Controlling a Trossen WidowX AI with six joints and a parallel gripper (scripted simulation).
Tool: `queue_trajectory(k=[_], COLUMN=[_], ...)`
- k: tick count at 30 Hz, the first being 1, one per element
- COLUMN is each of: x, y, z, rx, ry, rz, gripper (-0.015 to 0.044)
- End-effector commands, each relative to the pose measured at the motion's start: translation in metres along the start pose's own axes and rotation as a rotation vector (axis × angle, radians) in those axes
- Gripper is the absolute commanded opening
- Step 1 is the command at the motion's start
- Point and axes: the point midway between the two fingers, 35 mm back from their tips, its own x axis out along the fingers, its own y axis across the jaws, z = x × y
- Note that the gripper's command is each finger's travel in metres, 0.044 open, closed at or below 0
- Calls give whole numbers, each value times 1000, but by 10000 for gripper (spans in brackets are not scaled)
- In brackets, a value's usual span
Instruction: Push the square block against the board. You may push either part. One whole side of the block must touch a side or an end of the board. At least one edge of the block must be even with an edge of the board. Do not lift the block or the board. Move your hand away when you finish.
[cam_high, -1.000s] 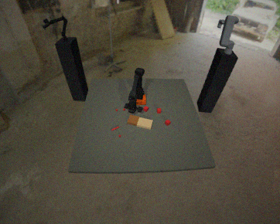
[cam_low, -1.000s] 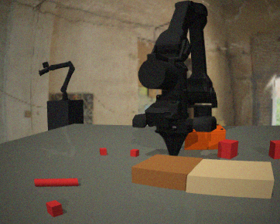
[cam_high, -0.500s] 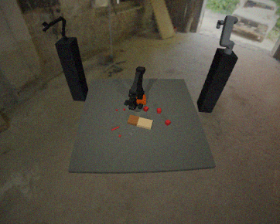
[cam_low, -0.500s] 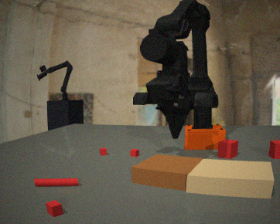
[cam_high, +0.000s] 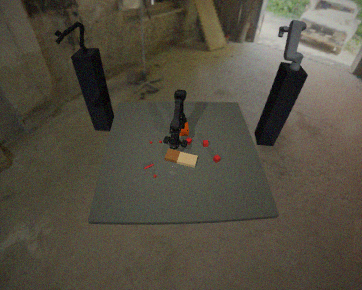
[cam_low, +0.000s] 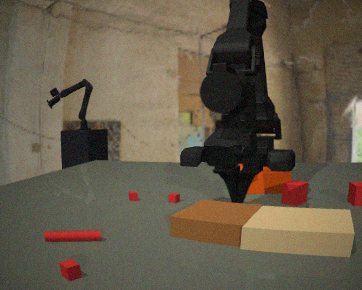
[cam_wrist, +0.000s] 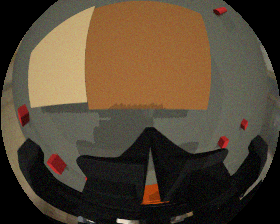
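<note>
One gap check left on block (cam_high: 172, 156) (cam_low: 212, 220) (cam_wrist: 147, 57) and board (cam_high: 187, 159) (cam_low: 300, 230) (cam_wrist: 60, 65); gripper (cam_high: 174, 146) (cam_low: 239, 201) (cam_wrist: 149, 131) clenched, empty; if flush, back your arm away.

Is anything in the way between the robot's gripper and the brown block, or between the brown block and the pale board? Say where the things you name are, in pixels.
Nothing visible stands between the gripper (cam_high: 175, 147) (cam_low: 239, 201) (cam_wrist: 150, 131) and the brown block (cam_high: 171, 155) (cam_low: 212, 215) (cam_wrist: 147, 57), and the block already touches the pale board (cam_high: 187, 159) (cam_low: 300, 227) (cam_wrist: 60, 65). The small red cubes (cam_low: 133, 196) (cam_wrist: 244, 124) are off to the sides.
</note>
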Motion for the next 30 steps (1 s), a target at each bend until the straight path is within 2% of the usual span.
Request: queue_trajectory(k=[1, 23, 30], x=[5, 4, 4], y=[1, 1, 1], z=[3, 34, 27], rx=[3, 3, 3], ry=[-13, -15, -15], rz=[3, 3, 3], gripper=[0, 0, 0])
